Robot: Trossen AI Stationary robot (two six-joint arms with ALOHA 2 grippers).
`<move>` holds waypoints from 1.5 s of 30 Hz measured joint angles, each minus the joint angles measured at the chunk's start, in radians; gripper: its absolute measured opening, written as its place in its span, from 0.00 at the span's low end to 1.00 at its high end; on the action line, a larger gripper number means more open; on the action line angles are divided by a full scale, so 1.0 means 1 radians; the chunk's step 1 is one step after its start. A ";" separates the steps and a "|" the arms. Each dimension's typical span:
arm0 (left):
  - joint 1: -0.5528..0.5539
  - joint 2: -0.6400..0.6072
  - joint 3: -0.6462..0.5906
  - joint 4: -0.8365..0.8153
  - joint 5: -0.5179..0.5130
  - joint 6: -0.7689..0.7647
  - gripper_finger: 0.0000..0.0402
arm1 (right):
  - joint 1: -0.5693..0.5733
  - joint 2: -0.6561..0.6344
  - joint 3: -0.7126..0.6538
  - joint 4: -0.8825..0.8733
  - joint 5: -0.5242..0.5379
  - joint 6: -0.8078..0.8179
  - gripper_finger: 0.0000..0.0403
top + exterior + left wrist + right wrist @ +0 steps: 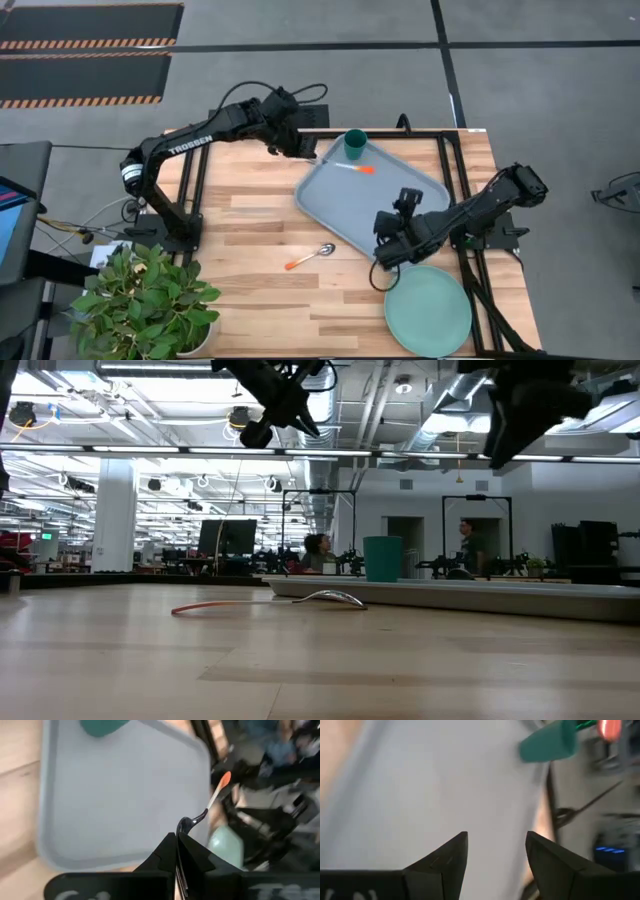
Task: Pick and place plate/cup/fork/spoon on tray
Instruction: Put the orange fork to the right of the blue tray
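Left pincer (312, 157), closed on the fork (352, 167), hangs over the tray's (400, 195) far corner beside the cup (355, 145). Right pincer (385, 255), fingers apart and empty, hovers over the tray's right half. Plate (428, 311) and spoon (310, 256) lie on the bench (260, 215), off the tray.
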 joint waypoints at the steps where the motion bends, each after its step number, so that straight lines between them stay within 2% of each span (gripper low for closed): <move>1: -0.003 0.004 0.000 -0.014 -0.004 0.036 0.00 | 0.015 0.000 0.000 0.000 -0.026 0.037 0.55; 5: -0.027 0.062 -0.002 -0.064 -0.017 0.139 0.00 | 0.083 0.000 0.000 -0.004 -0.112 0.166 0.55; 8: -0.052 0.136 0.018 -0.037 -0.019 0.171 0.00 | 0.133 0.000 0.000 -0.013 -0.153 0.239 0.55; 12: -0.077 0.267 0.101 -0.066 0.044 0.234 0.00 | 0.188 0.000 -0.001 -0.049 -0.180 0.346 0.55; 15: -0.087 0.348 0.202 -0.118 0.068 0.293 0.00 | 0.224 0.000 -0.001 -0.065 -0.195 0.421 0.55; 19: -0.097 0.452 0.352 -0.163 -0.028 0.349 0.00 | 0.261 0.000 -0.001 -0.065 -0.206 0.505 0.55; 21: -0.101 0.515 0.434 -0.177 -0.041 0.387 0.00 | 0.277 0.000 -0.001 -0.068 -0.208 0.536 0.55; 25: -0.117 0.646 0.613 -0.317 -0.047 0.502 0.00 | 0.299 0.000 -0.001 -0.071 -0.208 0.566 0.55; 28: -0.141 0.731 0.743 -0.407 -0.088 0.581 0.00 | 0.308 0.000 -0.001 -0.071 -0.208 0.567 0.55; 30: -0.156 0.731 0.715 -0.363 -0.093 0.615 0.00 | 0.308 0.000 -0.001 -0.072 -0.208 0.567 0.55; 32: -0.168 0.728 0.705 -0.389 -0.100 0.667 0.00 | 0.308 0.000 -0.001 -0.072 -0.207 0.566 0.55; 36: -0.193 0.721 0.721 -0.420 -0.190 0.783 0.00 | 0.308 0.000 -0.001 -0.070 -0.200 0.566 0.55; 40: -0.214 0.719 0.740 -0.403 -0.231 0.867 0.00 | 0.307 0.000 -0.001 -0.071 -0.197 0.566 0.55; 45: -0.255 0.720 0.739 -0.406 -0.348 1.064 0.00 | 0.307 0.000 -0.001 -0.057 -0.197 0.567 0.55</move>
